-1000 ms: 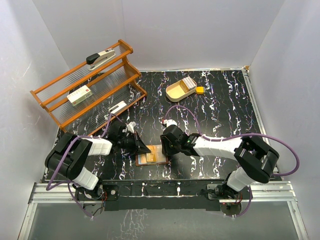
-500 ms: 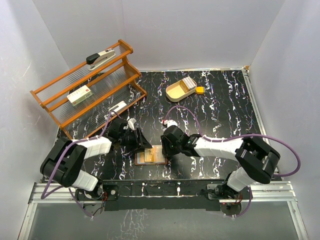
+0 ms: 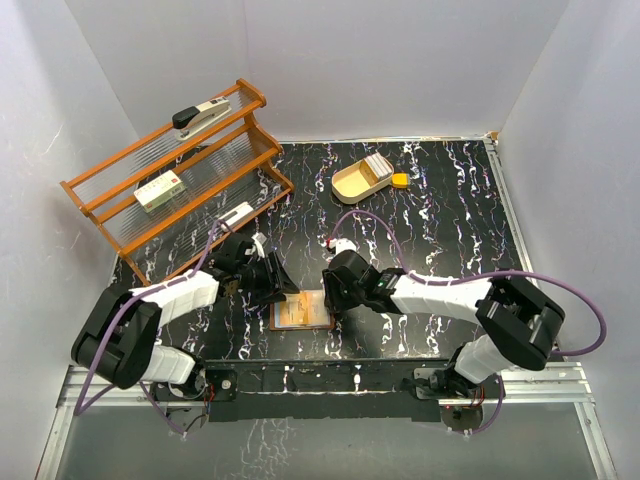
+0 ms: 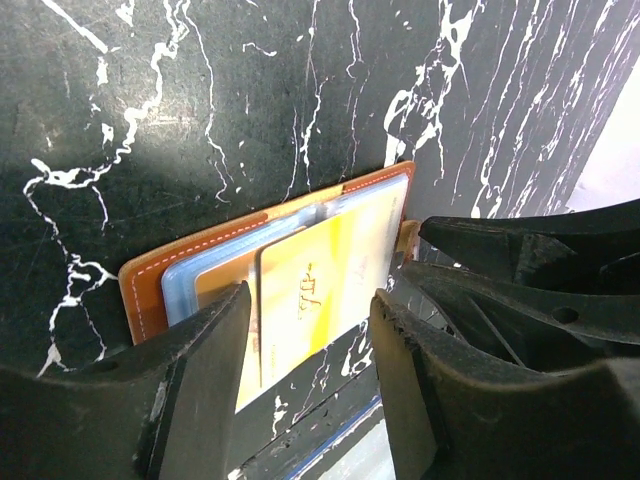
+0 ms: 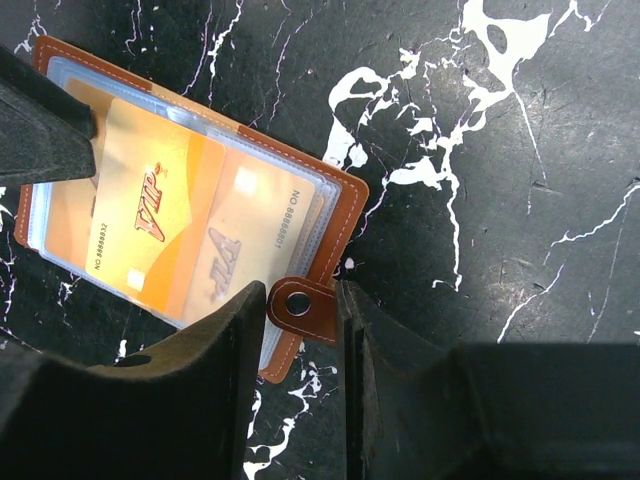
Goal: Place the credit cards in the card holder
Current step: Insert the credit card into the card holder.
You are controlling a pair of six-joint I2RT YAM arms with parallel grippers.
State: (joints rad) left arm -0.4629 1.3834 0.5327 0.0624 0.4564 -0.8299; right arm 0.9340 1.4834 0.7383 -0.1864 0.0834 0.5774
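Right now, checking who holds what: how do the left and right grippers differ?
The left gripper stands open over the gold card, gripping nothing; the right gripper is part open around the card holder's snap tab. The left is at the holder's left edge, the right at its right. Both sit low beside it.

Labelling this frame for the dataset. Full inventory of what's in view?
card holder: 1, brown, open, near centre
cards: at least 2, yellow-orange, in card holder; pale stack in tray, count unclear
tray: 1, tan, back centre
block: 1, yellow, right of tray
rack: 1, orange-brown, back left
stapler: 1, black-white, top shelf
box: 1, white-green, middle shelf
white item: 1, bottom shelf, unidentifiable
left gripper: open, over cards
right gripper: part open around card holder's tab
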